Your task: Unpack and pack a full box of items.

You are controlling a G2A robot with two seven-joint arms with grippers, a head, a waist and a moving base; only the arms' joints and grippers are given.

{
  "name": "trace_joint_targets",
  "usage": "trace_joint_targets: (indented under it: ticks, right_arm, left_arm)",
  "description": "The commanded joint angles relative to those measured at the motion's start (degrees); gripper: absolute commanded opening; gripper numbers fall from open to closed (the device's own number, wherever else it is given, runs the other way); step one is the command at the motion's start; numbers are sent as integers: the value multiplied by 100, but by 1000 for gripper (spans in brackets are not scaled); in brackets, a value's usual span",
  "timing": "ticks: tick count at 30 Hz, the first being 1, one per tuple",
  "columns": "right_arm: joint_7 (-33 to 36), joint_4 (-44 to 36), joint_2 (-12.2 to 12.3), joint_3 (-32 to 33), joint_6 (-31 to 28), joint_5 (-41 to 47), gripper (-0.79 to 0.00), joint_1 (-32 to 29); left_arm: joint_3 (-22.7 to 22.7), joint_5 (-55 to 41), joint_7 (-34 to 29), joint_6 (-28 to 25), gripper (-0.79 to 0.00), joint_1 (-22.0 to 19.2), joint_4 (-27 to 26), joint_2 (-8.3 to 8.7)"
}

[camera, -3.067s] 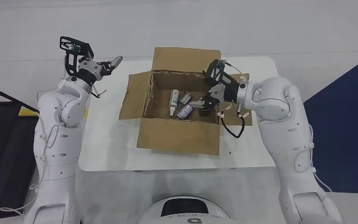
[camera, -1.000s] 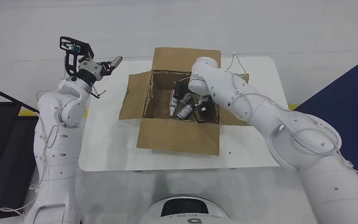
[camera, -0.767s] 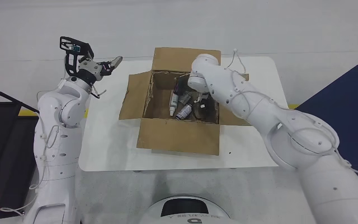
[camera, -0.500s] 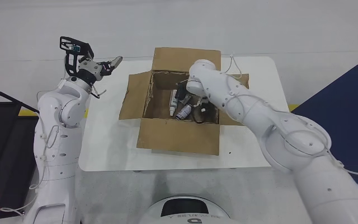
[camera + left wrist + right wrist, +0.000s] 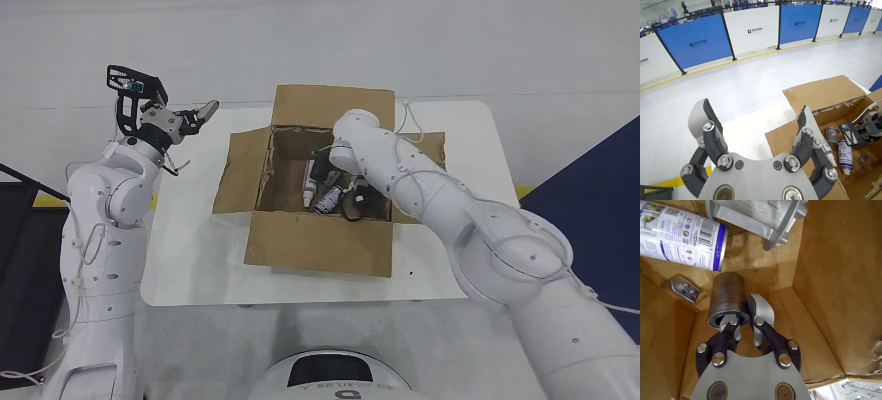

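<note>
Held item: a short dark metal cylinder (image 5: 728, 294), hollow and open at the near end, sits in the grasp of the right end effector (image 5: 745, 309).
Right end effector: it is closed on the cylinder's wall. One finger goes inside the bore and the other presses on the outside, so the jaws stand only a wall's thickness apart. I cannot tell whether the cylinder rests on the box floor.
Where it is: the right end effector and the cylinder are down inside the open cardboard box (image 5: 320, 245), near a corner. A box wall (image 5: 829, 275) rises close by on the outer finger's side.
Spray can (image 5: 681, 237): white and blue, it lies on its side just past the cylinder's far end, its base rim almost touching it.
Bracket (image 5: 682, 289): a small flat metal piece with holes, it lies just beside the cylinder on the inner finger's side.
Metal casting (image 5: 762, 220): pale grey and flanged, it lies farther ahead of the fingertips, beside the can's base.
Tube (image 5: 828, 151): white with a nozzle, it lies alongside the spray can (image 5: 845, 153), on the side away from the right end effector.
Left end effector (image 5: 755, 113): its jaws are spread wide and hold nothing. It hangs in the air well apart from the box (image 5: 819, 89), which lies ahead of it and off to one side.
Counter (image 5: 200, 260): white, it carries the box, and the left end effector (image 5: 195, 115) hangs at its far corner.
</note>
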Motion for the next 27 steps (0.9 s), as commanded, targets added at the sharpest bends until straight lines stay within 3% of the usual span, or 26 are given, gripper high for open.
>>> trace_joint_targets:
  ticks: [1,9,13,16,21,24,27]
  right_arm:
    - [-29,46,-22,23,-29,28,-785,47]
    - [-503,-428,200,346,332,-113,-785,107]
    - [-835,-1274,570,679,692,-322,-785,-37]
    - [-973,-2265,1004,1084,1004,-592,-785,-338]
    - [-1011,-4539,1942,2395,1663,-1297,-785,-1475]
    - [-1152,-5939,2449,3587,1945,-1671,-785,-2551]
    - [-1595,-7006,2801,4862,2032,-1774,-785,-3725]
  left_arm:
    - [0,0,0,0,0,0,0,0]
    - [0,0,0,0,0,0,0,0]
    - [0,0,0,0,0,0,0,0]
    - [0,0,0,0,0,0,0,0]
    - [0,0,0,0,0,0,0,0]
    - [0,0,0,0,0,0,0,0]
    - [0,0,0,0,0,0,0,0]
